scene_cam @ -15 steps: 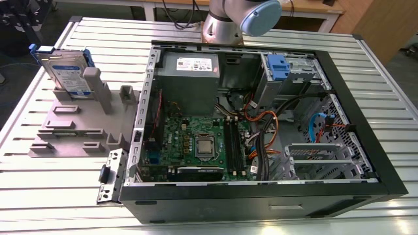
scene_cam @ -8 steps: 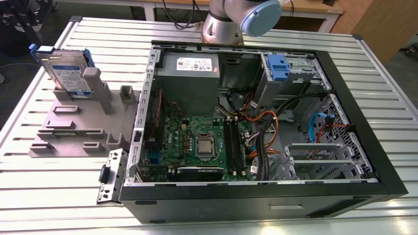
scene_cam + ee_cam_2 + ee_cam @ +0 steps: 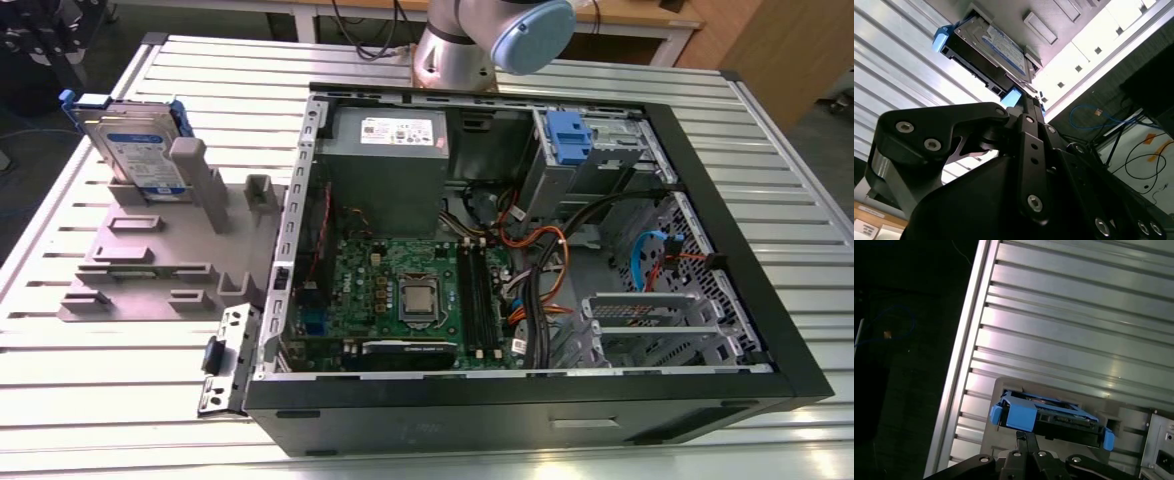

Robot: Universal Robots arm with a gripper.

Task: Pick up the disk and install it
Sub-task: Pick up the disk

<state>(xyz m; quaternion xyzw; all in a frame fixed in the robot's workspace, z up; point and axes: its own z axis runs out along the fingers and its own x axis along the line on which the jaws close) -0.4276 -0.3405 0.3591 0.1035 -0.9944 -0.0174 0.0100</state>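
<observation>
My pincer (image 3: 1026, 436) is clenched, its two fingers pressed together with nothing between them; in the second wrist view (image 3: 1024, 107) the same thin pair points straight toward the disk (image 3: 999, 47).

The disk (image 3: 134, 150) is not yet picked up; it stands on its edge in the grey holder (image 3: 147, 255), which lies on the table (image 3: 801, 160) just beside the open computer case (image 3: 534, 410), at the exterior view's left of the case and toward its far end. In the exterior view the disk stands free, with nothing touching it; so I judge that my pincer hangs above it and apart from it.

The relation that matters: the disk (image 3: 1054, 417) lies directly ahead of my fingertips, along the line in which they point. Its blue carrier frame shows me its upper narrow edge, and this edge runs crosswise to my fingers. The flat labelled face looks over the rest of the holder, toward the exterior camera, and the long side rises out of the holder with a small lean. My fingertips aim nearer to one blue end of the frame than to its middle.

Inside the case, at its far side, a bay with another blue carrier (image 3: 569, 135) is in view.
</observation>
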